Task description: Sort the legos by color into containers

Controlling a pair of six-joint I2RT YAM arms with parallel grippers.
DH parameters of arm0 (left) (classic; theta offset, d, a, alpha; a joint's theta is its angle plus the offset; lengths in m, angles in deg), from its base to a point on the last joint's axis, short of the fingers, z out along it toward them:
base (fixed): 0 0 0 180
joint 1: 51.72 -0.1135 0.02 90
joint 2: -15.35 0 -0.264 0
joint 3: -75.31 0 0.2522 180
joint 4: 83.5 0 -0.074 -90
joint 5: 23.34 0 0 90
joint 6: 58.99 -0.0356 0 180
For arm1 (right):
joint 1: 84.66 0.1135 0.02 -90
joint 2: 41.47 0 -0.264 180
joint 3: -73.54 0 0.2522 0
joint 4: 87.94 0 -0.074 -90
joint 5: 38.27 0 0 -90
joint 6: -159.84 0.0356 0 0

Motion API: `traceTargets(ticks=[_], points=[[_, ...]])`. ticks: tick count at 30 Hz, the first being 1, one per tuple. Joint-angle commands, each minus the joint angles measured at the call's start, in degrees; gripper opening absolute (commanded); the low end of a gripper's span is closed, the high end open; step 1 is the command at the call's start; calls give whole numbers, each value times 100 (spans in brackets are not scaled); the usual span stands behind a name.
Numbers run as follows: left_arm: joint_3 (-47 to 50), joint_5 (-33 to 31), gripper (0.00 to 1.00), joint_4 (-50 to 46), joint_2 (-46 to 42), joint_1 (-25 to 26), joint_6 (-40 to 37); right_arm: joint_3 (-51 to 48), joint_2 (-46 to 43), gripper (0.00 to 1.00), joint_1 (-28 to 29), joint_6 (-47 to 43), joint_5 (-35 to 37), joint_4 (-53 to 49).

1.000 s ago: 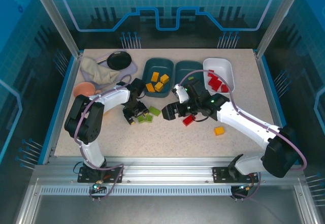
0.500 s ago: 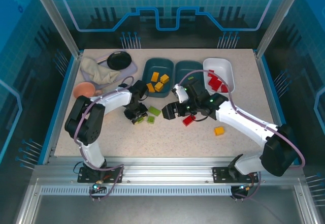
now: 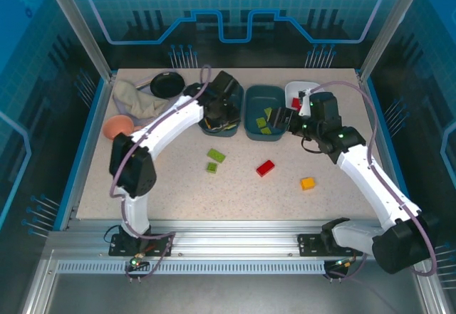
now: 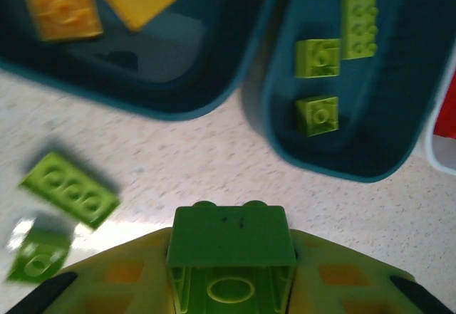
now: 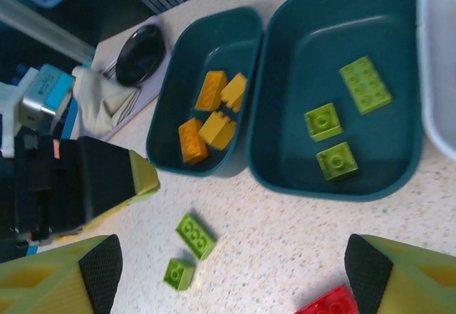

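My left gripper (image 4: 231, 260) is shut on a dark green lego (image 4: 231, 237) and hovers at the near edge of the left teal tray (image 5: 214, 29), which holds several orange legos (image 5: 212, 90). The right teal tray (image 3: 260, 97) holds three light green legos (image 4: 319, 58). My right gripper (image 5: 235, 278) is open and empty above that tray's right edge, also seen from above (image 3: 281, 118). Loose on the table lie two green legos (image 3: 216, 155) (image 3: 211, 167), a red lego (image 3: 265, 168) and an orange lego (image 3: 307, 183). The white tray (image 3: 296, 87) is partly hidden by my right arm.
A black pan (image 3: 167, 83), a crumpled cloth (image 3: 132, 99) and a pink cup (image 3: 118, 125) sit at the back left. The two arms are close together over the trays. Bare tabletop lies along the near edge.
Both arms rose from the table middle and swung back to the trays. The left gripper lifted a green lego off the table. The right gripper left the red lego where it lay.
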Motion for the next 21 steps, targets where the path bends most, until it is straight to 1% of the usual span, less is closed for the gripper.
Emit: traceTargets(ticks=[1,5,8,15,21], points=[[-999,53,32,-277,758,191,-459,-20,-10,85,-272,263,-7,169],[-2146,72,32,-438,1641,323,-675,-21,-89,85,-367,239,-59,45],[-2801,32,33,-518,2170,371,-800,-118,-218,84,-392,214,-83,-31],[-3297,27,34,-296,2774,381,-882,-438,-536,84,-444,289,-130,-156],[-3650,88,37,-259,3148,388,-894,-523,-623,85,-487,236,-169,-241]])
